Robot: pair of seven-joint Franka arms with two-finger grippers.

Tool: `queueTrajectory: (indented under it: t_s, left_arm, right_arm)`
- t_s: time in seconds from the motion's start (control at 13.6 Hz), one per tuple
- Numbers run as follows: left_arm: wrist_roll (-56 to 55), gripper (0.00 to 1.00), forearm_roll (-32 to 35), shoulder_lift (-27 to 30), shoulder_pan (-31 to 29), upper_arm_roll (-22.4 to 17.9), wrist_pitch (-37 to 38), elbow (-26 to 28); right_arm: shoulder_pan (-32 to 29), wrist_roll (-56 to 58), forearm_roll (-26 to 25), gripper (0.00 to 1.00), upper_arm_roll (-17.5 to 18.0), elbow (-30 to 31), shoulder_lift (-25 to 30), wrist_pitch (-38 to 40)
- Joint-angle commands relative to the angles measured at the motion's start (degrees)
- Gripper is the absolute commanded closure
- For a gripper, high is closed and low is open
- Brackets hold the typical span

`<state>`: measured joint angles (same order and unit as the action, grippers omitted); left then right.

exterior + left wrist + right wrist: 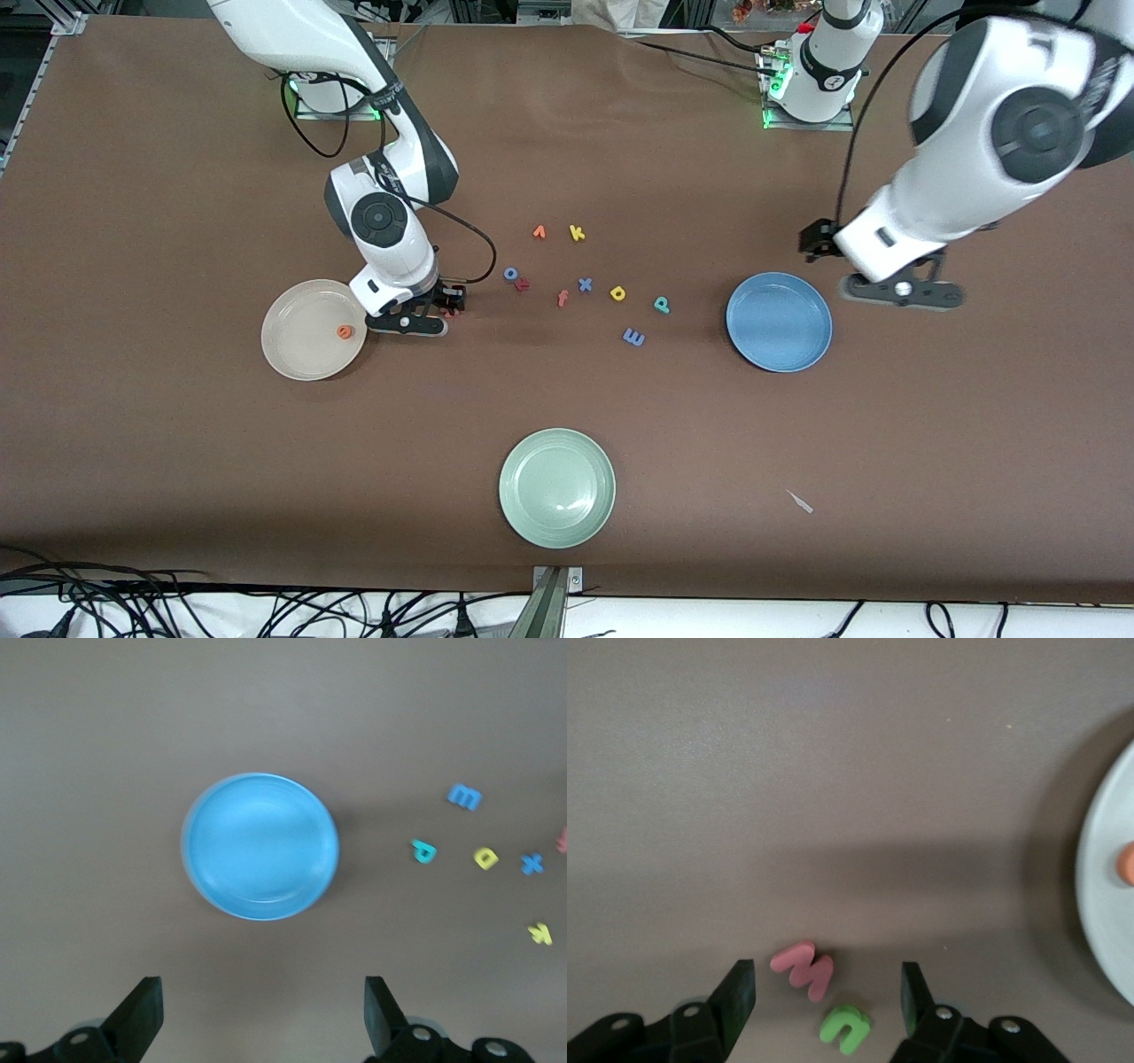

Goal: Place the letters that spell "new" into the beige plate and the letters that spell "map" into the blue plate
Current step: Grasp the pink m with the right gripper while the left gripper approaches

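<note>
While the right gripper [826, 974] hangs low with its fingers spread and nothing held, you have two letters between them at once: the red w [802, 967] and the green n [844, 1028], touching or nearly so. Both lie on the table at about three o'clock from the beige plate [292, 354] in the front view, well clear of its rim. The orange e [345, 332] is already in that plate.

Your main risk is the squeeze. If you close here, the fingers may catch both letters crookedly, or press one against the other and pop it out sideways. Light foam could also cling to a pad and drop short of the plate.

The left gripper [264, 1001] is moving fast, jaws wide and empty, over bare table at roughly one to two o'clock from the blue plate [780, 322], which holds nothing. The blue m [633, 337], yellow a [617, 293] and teal p [662, 305] lie around nine o'clock from it, close to the blue x [585, 284], so you could grab the wrong letter there.
</note>
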<state>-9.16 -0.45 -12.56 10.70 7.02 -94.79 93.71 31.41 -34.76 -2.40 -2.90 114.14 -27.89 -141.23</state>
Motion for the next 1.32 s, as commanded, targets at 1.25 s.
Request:
queueTrajectory:
  t_s: [1.25]
  left_arm:
    - [-76.16,0.00,-4.38,-27.42,16.54,-0.34,-28.78,-2.39]
  right_arm:
    - [2.87,-4.53,-0.85,0.44,-0.70,1.79,-3.84,-7.66]
